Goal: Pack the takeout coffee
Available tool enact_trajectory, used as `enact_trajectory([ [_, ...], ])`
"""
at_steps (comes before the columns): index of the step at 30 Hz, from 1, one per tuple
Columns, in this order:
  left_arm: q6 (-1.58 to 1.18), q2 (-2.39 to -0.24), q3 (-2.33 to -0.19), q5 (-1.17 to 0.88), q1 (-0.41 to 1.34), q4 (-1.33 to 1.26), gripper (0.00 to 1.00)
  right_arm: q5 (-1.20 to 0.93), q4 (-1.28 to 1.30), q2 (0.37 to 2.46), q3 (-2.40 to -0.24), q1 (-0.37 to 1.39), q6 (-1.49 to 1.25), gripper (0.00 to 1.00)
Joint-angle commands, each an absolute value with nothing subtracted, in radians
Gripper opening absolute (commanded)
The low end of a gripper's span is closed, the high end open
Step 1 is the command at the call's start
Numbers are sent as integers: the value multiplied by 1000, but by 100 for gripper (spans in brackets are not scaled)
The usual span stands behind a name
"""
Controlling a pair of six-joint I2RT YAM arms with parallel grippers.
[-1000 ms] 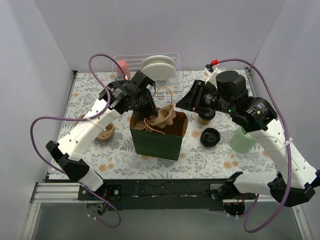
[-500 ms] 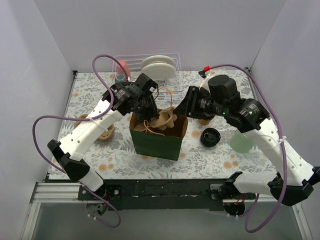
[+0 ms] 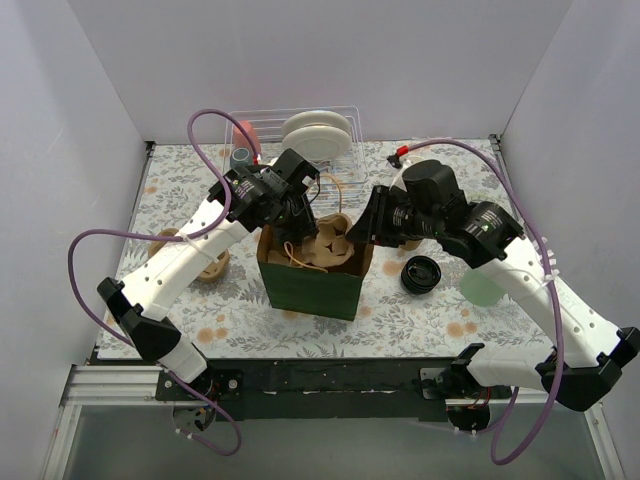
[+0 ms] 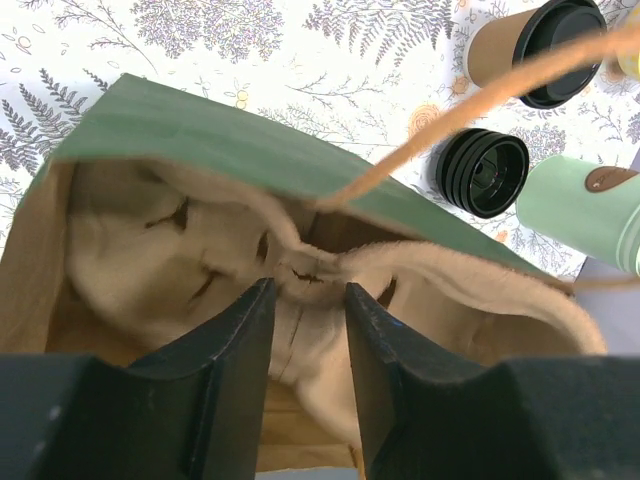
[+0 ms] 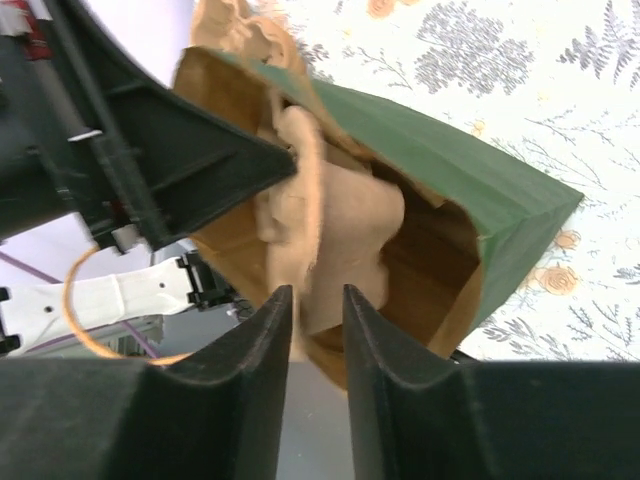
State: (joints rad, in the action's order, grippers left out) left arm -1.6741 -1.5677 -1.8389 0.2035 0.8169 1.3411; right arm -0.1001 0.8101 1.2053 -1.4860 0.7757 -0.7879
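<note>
The takeout coffee, a kraft cup with a black lid, stands on the table beyond the bag; in the top view my right arm hides it. A green paper bag stands mid-table with a tan pulp cup carrier inside. My left gripper reaches into the bag from the back. Its fingers are closed on a fold of the carrier. My right gripper is at the bag's right rim. Its fingers stand narrowly apart with the carrier's edge between them.
A loose black lid and a mint-green cup lie right of the bag. Another tan pulp cup carrier lies to the left. A wire rack with plates stands at the back. The bag's rope handle rises toward the left wrist camera.
My right gripper has moved left to the bag's rim, covering the coffee cup in the top view. The carrier has sunk lower into the bag. My left gripper has barely moved.
</note>
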Motion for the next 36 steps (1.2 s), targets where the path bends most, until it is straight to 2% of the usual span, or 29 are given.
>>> enact_trajectory([
  [1,-1677,-1562,-1830,235,824,1362,11,-75,782,1198,-1444,782,-776,31],
  [6,-1675,-1562,-1816,233,824,1367,12,-52,792,1174,-1401,784,-772,26],
  [13,-1663,-1554,-1810,239,825,1353,12,-41,799,1161,-1382,784,-758,25],
  [19,-1577,-1562,-1937,252,824,1312,16,-21,802,1164,-1457,784,-684,28],
  [21,-1517,-1545,-1968,215,825,1242,20,-21,811,1167,-1495,784,-667,29],
  [25,-1460,-1470,-1936,198,825,1115,31,-40,819,1161,-1526,784,-653,32],
  [29,-1437,-1370,-1887,320,825,1066,44,-43,796,1134,-1525,784,-643,34],
  [32,-1420,-1266,-1803,423,825,1026,62,-38,801,1118,-1525,784,-627,35],
  [33,-1417,-1235,-1771,448,824,985,72,-32,811,1118,-1528,784,-624,35],
  [36,-1364,-1096,-1605,446,824,879,85,-8,856,1114,-1534,784,-617,37],
])
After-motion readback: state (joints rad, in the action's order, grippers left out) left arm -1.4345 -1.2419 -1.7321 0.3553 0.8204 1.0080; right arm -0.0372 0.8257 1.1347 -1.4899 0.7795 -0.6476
